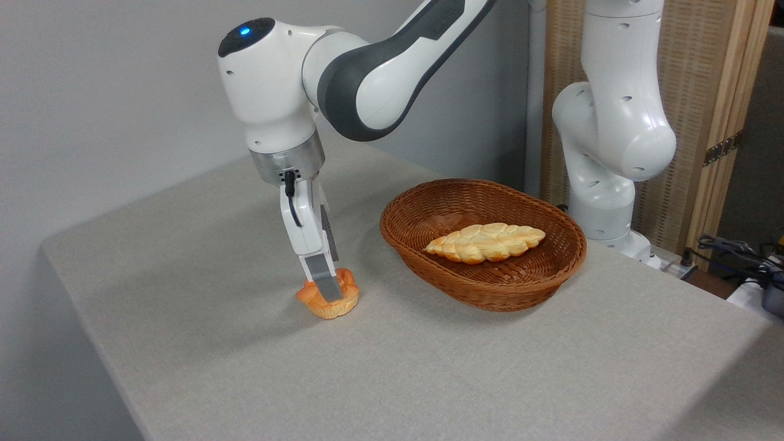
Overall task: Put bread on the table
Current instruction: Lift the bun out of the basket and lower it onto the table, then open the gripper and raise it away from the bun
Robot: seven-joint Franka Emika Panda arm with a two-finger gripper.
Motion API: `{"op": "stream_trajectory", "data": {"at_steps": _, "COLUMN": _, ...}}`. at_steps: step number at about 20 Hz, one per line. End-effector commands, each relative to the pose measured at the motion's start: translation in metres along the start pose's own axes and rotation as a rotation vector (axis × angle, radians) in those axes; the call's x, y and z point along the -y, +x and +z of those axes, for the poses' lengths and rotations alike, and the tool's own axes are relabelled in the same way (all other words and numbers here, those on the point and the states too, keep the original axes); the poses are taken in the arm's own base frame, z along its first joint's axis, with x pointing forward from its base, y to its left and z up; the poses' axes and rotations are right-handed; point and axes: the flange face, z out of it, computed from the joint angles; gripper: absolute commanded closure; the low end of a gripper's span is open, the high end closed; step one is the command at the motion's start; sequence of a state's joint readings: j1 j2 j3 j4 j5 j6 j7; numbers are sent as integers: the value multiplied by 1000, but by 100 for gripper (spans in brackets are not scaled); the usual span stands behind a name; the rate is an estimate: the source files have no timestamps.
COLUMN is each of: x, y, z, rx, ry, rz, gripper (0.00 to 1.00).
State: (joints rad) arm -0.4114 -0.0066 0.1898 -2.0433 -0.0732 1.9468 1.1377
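Observation:
The bread, a small round orange-golden bun with a lumpy top, sits low on the grey cloth table, left of the basket. Its underside looks to be touching the cloth. My gripper comes down on it from above and is open around it, with the near finger across the bun's front. The far finger is partly hidden behind it.
A brown oval wicker basket stands right of the bun and holds a long pale braided loaf. The arm's white base rises behind the basket. Cables lie at the far right. The table's left edge is close.

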Motion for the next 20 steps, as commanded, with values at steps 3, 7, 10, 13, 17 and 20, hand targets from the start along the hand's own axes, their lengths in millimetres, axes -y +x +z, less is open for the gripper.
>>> {"op": "stream_trajectory", "data": {"at_steps": 3, "x": 6, "y": -3, "z": -43, "rx": -53, "ry": 58, "rz": -23, "gripper": 0}}
{"op": "stream_trajectory", "data": {"at_steps": 7, "x": 17, "y": -21, "z": -91, "rx": -102, "ry": 127, "rz": -146, "gripper": 0}}
{"op": "stream_trajectory", "data": {"at_steps": 10, "x": 18, "y": -24, "z": -117, "rx": -101, "ry": 130, "rz": -263, "gripper": 0}}
{"op": "stream_trajectory", "data": {"at_steps": 13, "x": 27, "y": -50, "z": -131, "rx": -119, "ry": 129, "rz": -450, "gripper": 0}}
{"op": "stream_trajectory", "data": {"at_steps": 17, "x": 28, "y": -57, "z": -130, "rx": -111, "ry": 113, "rz": -555, "gripper": 0}}
{"op": "stream_trajectory", "data": {"at_steps": 20, "x": 32, "y": -72, "z": -132, "rx": -118, "ry": 114, "rz": -583, "gripper": 0}}
